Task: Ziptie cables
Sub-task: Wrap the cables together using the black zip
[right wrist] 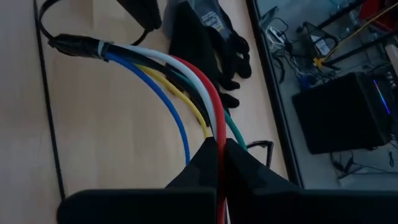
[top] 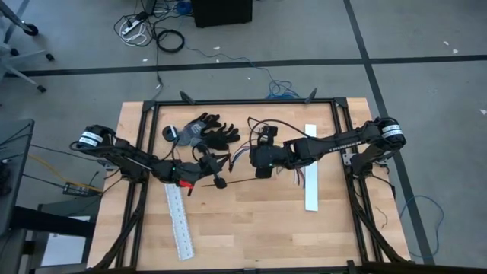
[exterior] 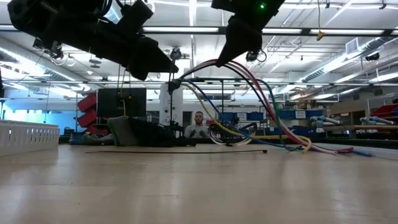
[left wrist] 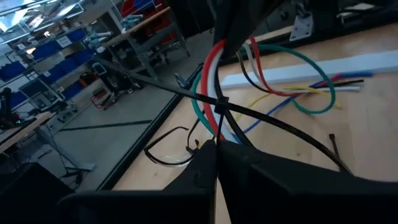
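You can see where the cables (right wrist: 186, 93) end, but not in every view: in the right wrist view they vanish behind the right gripper (right wrist: 219, 152), and from above the arms cover most of the bundle.

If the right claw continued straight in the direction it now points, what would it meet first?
Probably the cables that the right claw is shut on; they run ahead from its tips to the zip tie around them. The black gloves lie a little to one side. Depth is unclear.
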